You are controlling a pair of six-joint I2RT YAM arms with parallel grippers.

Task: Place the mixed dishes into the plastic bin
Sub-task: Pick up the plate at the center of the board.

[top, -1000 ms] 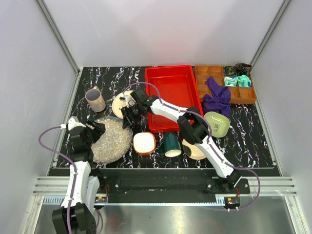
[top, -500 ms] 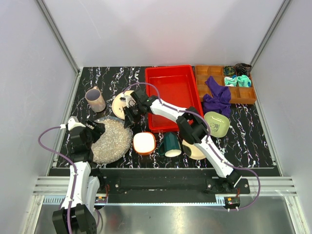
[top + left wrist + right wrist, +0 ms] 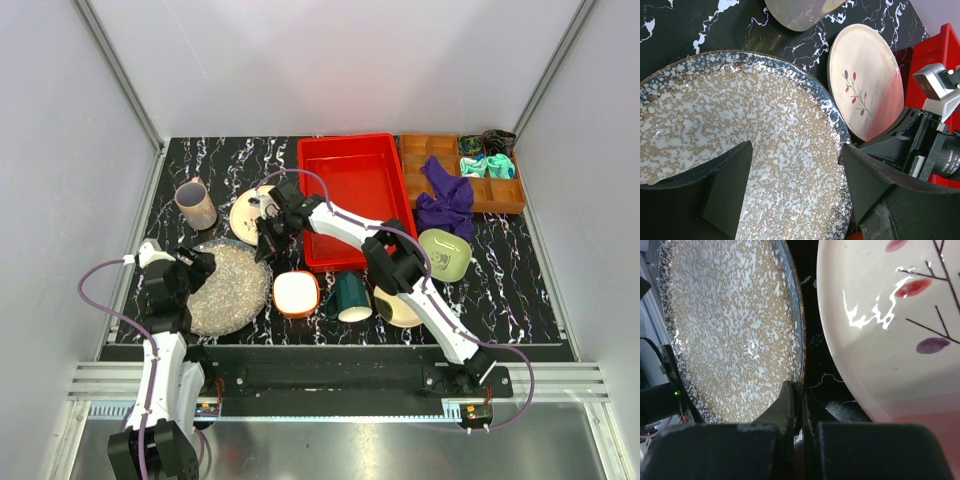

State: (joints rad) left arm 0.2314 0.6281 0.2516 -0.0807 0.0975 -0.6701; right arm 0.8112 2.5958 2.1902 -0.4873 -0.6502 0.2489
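Dishes [image 3: 445, 253] all sit on the bench [image 3: 500, 270] outside the empty bin [image 3: 360, 195], nothing placed yet; the right tool [image 3: 799, 390] pinches the grey plate [image 3: 228, 288] rim, the left tool [image 3: 795, 170] gapes wide above it.

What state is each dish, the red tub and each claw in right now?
left gripper, open over the speckled plate.
right gripper, shut on the speckled plate's rim.
speckled plate, lying flat.
pink-cream plate, lying flat, not gripped.
dark green mug, on its side.
orange-white bowl, upright.
red bin, empty.
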